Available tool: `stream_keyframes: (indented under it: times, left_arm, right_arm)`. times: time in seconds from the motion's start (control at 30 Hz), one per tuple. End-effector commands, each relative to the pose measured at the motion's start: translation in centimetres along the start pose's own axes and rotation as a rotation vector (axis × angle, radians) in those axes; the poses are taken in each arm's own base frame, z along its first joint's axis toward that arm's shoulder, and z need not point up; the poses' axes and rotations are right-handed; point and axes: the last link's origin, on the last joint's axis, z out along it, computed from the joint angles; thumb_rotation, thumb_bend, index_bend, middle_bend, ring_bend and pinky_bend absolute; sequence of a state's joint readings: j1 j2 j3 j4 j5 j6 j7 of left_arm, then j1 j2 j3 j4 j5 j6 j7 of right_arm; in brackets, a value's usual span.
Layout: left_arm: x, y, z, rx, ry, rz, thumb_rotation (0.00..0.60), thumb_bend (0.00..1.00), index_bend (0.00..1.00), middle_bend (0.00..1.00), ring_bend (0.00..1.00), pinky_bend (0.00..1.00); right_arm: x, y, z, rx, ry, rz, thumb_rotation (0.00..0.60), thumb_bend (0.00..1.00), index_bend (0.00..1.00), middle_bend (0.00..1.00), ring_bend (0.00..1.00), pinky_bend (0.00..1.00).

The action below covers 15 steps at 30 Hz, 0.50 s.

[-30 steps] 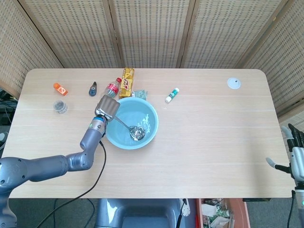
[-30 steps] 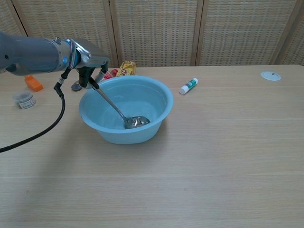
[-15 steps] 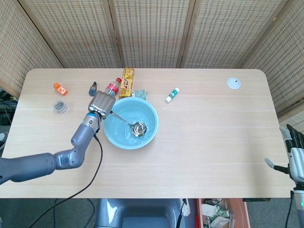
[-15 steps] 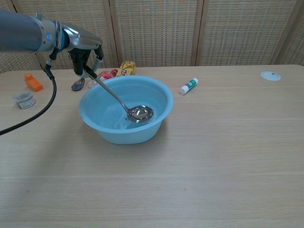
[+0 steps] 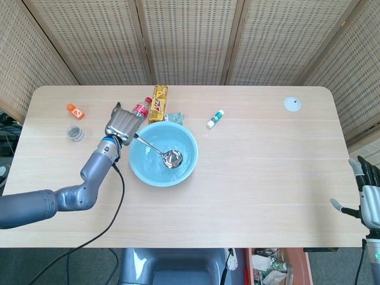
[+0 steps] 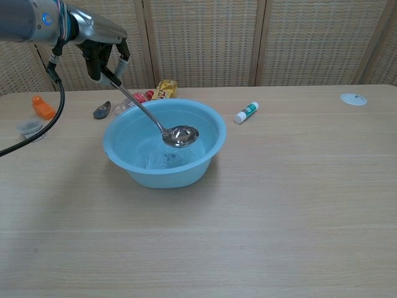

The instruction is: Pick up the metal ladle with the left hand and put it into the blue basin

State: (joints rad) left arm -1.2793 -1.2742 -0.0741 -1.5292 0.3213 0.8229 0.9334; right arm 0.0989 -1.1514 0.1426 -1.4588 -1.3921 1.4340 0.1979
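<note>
My left hand point(image 5: 122, 124) point(image 6: 102, 54) grips the handle end of the metal ladle point(image 5: 157, 150) point(image 6: 149, 114) above the left rim of the blue basin point(image 5: 187, 162) point(image 6: 214, 146). The ladle slants down to the right, and its bowl point(image 6: 180, 135) hangs inside the basin, clear of the bottom. The basin stands left of the table's middle. My right hand point(image 5: 369, 198) is at the far right edge of the head view, off the table, fingers spread and holding nothing.
Behind the basin lie a yellow packet point(image 5: 157, 102), a small red-capped bottle point(image 5: 141, 109) and a dark object point(image 6: 102, 110). An orange item point(image 5: 75, 110) and a small jar point(image 5: 75, 133) sit at the left. A glue stick point(image 5: 215, 119) and a white disc point(image 5: 291, 104) lie further right.
My left hand has risen and drawn back to the left with the ladle. The ladle's bowl has lifted off the basin's bottom and now hangs higher inside it.
</note>
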Motion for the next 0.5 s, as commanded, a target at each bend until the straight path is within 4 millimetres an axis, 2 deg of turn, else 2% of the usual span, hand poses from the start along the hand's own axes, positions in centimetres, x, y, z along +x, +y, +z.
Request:
stream_keyframes:
  times: [0.03,0.23,0.5]
  left_arm:
    - [0.9,-0.5,-0.4,0.015,0.013,0.016,0.600,0.58,0.93,1.00,0.92,0.98]
    - [2.7,-1.3,-1.4,0.050,0.041,0.057,0.600,0.58,0.93,1.00,0.92,0.98]
    - [4.0,-1.2,-2.2,0.065,0.041,0.051,0.600,0.58,0.93,0.99,0.91,0.97]
  right_arm:
    - [0.0,0.0,0.0,0.000,0.001,0.000,0.600,0.00,0.00,0.00,0.00,0.00]
    - [0.2,0.0,-0.1,0.001,0.007,0.005,0.600,0.00,0.00,0.00,0.00,0.00]
    - [0.3,0.0,-0.1,0.003,0.010,0.010,0.600,0.00,0.00,0.00,0.00,0.00]
